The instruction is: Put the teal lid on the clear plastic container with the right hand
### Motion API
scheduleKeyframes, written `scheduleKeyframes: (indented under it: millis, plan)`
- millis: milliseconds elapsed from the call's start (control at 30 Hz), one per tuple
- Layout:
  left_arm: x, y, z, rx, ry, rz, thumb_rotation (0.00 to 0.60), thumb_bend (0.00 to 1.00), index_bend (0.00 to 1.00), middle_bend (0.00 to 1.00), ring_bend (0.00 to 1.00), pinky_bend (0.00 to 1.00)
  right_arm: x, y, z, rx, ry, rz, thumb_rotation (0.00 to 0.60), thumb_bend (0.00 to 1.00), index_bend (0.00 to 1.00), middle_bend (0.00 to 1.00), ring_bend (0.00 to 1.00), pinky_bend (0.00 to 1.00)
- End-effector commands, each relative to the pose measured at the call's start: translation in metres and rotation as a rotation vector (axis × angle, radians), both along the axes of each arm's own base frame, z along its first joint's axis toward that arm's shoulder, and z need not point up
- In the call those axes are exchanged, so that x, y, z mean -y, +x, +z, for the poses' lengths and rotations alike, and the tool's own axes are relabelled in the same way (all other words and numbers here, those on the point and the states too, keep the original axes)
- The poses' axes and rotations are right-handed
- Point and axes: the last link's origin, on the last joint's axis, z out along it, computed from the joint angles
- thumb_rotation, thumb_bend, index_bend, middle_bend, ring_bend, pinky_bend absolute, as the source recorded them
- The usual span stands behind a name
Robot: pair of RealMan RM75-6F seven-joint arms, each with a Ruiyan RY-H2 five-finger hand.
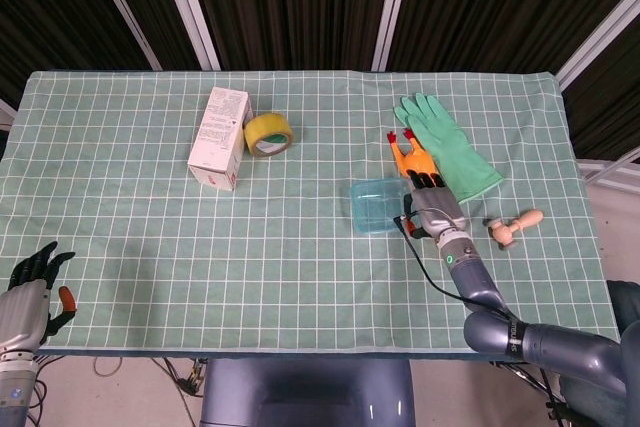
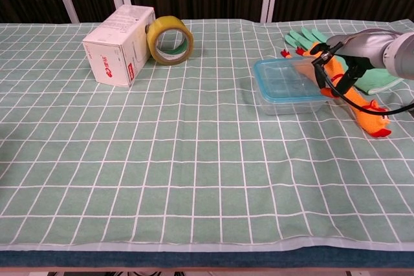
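The clear plastic container (image 1: 376, 207) (image 2: 289, 88) stands right of the table's middle, with the teal lid (image 1: 374, 197) (image 2: 284, 74) lying on top of it. It sits slightly skewed to the cloth's grid. My right hand (image 1: 432, 205) (image 2: 336, 68) is at its right edge, fingers stretched out over an orange rubber chicken (image 1: 408, 156) (image 2: 363, 109). The thumb side touches the lid's right rim, and I see nothing gripped. My left hand (image 1: 35, 282) hangs off the table's near left corner, fingers spread and empty.
A green rubber glove (image 1: 448, 142) (image 2: 375, 79) lies behind the chicken. A small wooden piece (image 1: 513, 224) sits right of my right hand. Far left stand a white box (image 1: 220, 137) (image 2: 119, 44) and a roll of yellow tape (image 1: 268, 133) (image 2: 169, 40).
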Motion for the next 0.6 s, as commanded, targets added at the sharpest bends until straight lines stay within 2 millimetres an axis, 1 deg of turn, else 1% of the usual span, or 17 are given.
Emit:
scheduleKeyframes:
  millis: [33, 600]
  plan:
    - [0.0000, -0.0001, 0.0000, 0.000, 0.000, 0.000, 0.600, 0.74, 0.18, 0.00, 0.00, 0.00, 0.0004, -0.0010, -0.0003, -0.005, 0.004, -0.003, 0.600, 0.45, 0.64, 0.01, 0.00, 0.00]
    - [-0.0003, -0.0001, 0.0001, 0.002, -0.001, 0.003, 0.600, 0.74, 0.18, 0.00, 0.00, 0.00, 0.0024, 0.0016, -0.0097, -0.010, 0.022, -0.004, 0.600, 0.45, 0.64, 0.01, 0.00, 0.00]
